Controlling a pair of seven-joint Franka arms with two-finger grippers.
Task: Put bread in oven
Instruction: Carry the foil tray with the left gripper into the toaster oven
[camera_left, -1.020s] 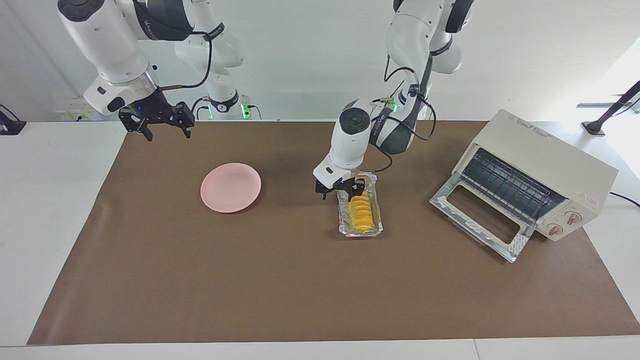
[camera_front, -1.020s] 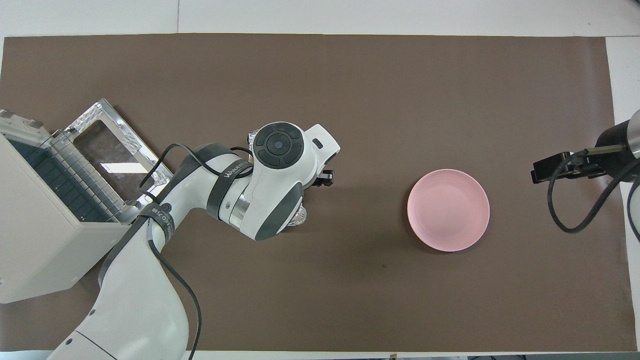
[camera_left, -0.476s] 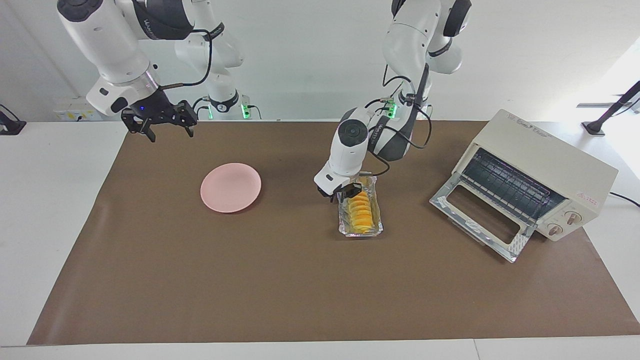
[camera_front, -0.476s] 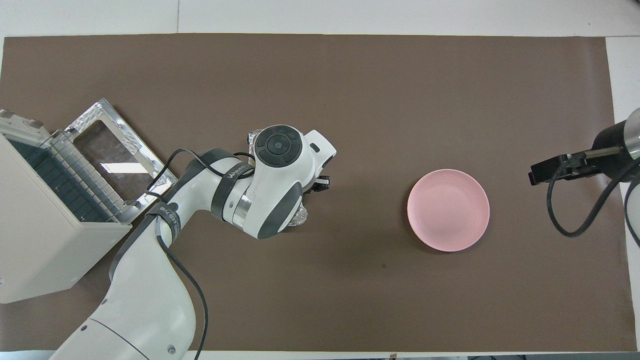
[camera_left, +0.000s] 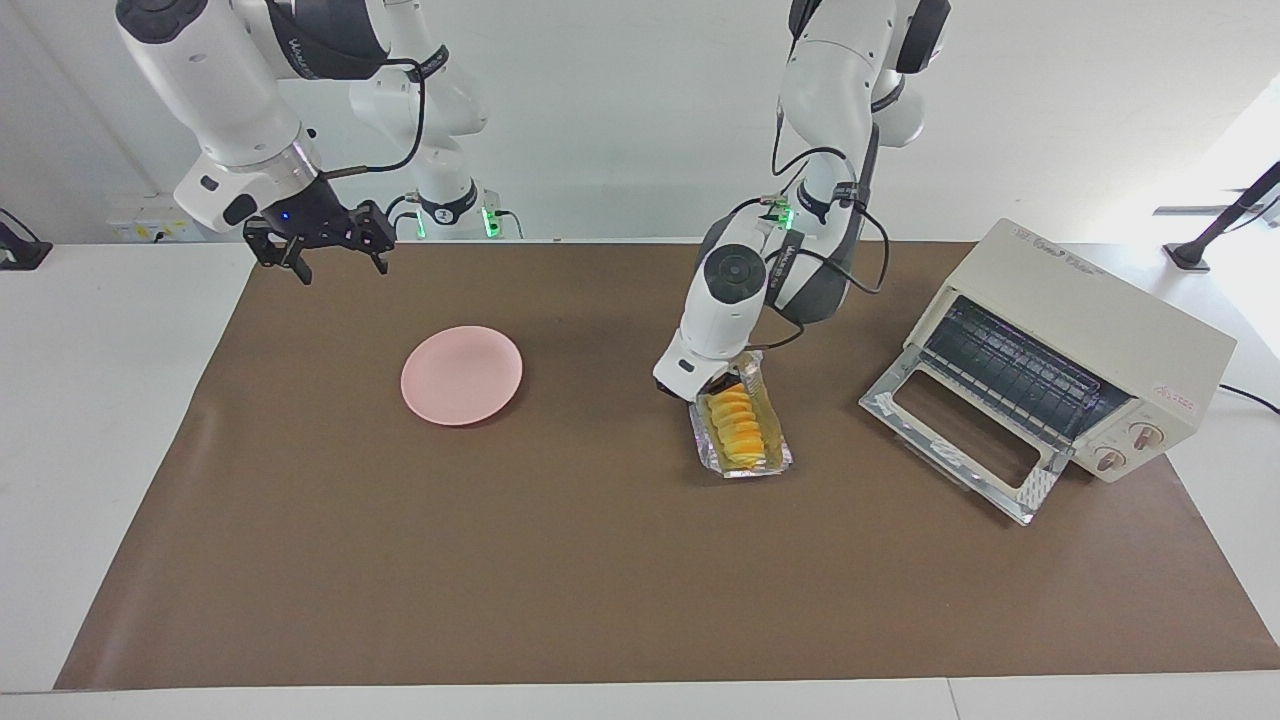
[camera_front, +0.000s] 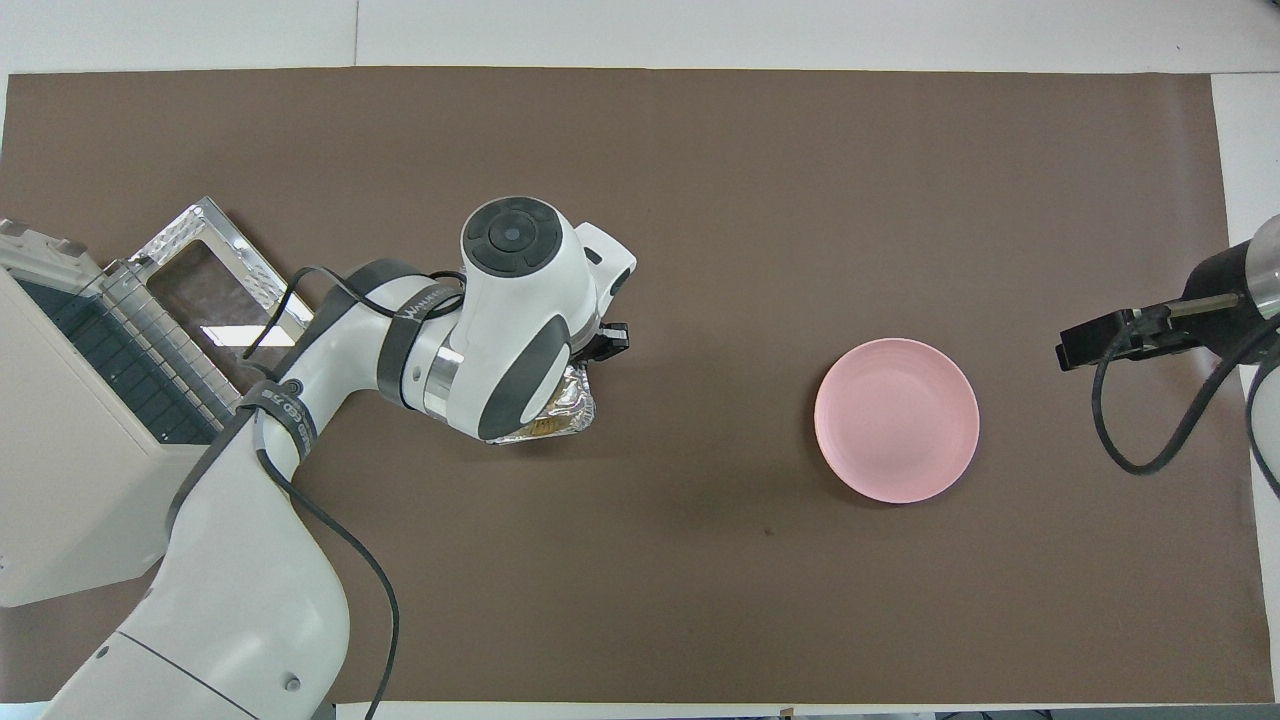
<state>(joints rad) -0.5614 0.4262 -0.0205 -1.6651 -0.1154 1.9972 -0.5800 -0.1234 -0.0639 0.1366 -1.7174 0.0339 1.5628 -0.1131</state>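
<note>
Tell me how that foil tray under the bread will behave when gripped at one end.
The foil tray looks thin and crinkled, so it will likely flex. The left gripper is at one end, so the bread may shift or slide inside. It probably weighs little.

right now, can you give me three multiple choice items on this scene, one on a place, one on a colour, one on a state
1. Where is the bread?
A. in the foil tray
B. on the plate
C. inside the oven

2. What colour is the plate?
A. blue
B. pink
C. green

3. How is the oven door?
A. shut
B. taken off
C. dropped open

Answers:
1 A, the loaf lies in the tray under the left gripper.
2 B, the round plate is pink.
3 C, the glass door lies flat, the rack showing.
</note>
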